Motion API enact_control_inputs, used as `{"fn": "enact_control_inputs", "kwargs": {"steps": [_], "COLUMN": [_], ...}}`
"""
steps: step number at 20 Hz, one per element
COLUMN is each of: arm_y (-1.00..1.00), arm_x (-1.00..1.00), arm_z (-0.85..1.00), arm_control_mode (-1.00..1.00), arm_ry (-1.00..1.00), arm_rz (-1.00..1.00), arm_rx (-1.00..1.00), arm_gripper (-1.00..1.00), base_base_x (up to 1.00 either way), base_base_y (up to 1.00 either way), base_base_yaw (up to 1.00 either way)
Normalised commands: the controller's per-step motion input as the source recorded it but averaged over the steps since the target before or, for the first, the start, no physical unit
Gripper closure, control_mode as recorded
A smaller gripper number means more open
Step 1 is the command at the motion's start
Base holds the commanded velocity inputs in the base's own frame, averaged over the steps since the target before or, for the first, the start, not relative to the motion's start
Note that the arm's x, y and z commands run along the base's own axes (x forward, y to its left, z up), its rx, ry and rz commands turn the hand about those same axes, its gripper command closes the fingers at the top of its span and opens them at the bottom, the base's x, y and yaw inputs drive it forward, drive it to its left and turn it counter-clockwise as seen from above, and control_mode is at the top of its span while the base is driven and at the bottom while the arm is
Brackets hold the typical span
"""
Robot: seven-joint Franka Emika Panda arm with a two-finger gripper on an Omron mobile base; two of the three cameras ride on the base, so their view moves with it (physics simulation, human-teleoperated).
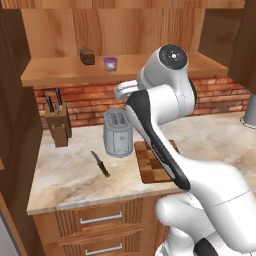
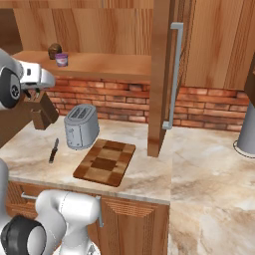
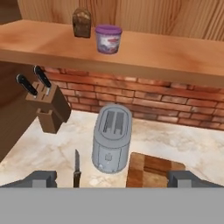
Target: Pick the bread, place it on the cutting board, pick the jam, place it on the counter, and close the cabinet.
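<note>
End effector (image 3: 112, 178) open, empty, above the counter (image 1: 65, 175) near the toaster (image 3: 112, 139). Bread (image 3: 82, 22) and jam (image 3: 108, 38) side by side on the open cabinet (image 2: 160, 74) shelf, apparently just apart. Cutting board (image 2: 104, 162) right of toaster, bare.

toaster (image 3: 112, 144) below, shelf (image 3: 175, 57) front open

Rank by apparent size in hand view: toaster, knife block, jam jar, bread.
1. Grey metal toaster, clearly largest.
2. Brown wooden knife block.
3. Squat white jam jar with purple label and lid and small dark brown bread chunk: look alike, both farther back on the shelf; unranked.
</note>
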Motion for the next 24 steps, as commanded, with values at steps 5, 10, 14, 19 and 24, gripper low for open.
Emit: {"fn": "enact_control_inputs", "kwargs": {"steps": [5,10,14,19,24], "arm_y": [0.23,0.18,0.11,0.11,0.12], "arm_x": [0.0,0.0,0.0,0.03,0.12], "arm_z": [0.1,0.14,0.12,0.09,0.03], "arm_control_mode": [-1.0,-1.0,-1.0,-1.0,-1.0], "arm_ry": [0.0,0.0,0.0,0.0,0.0], "arm_rz": [0.0,0.0,0.0,0.0,0.0], "arm_rx": [0.0,0.0,0.0,0.0,0.0], "arm_gripper": [-1.0,-1.0,-1.0,-1.0,-1.0], "base_base_x": [0.0,0.0,0.0,0.0,0.0], "base_base_y": [0.0,0.0,0.0,0.0,0.0], "base_base_yaw": [0.0,0.0,0.0,0.0,0.0]}}
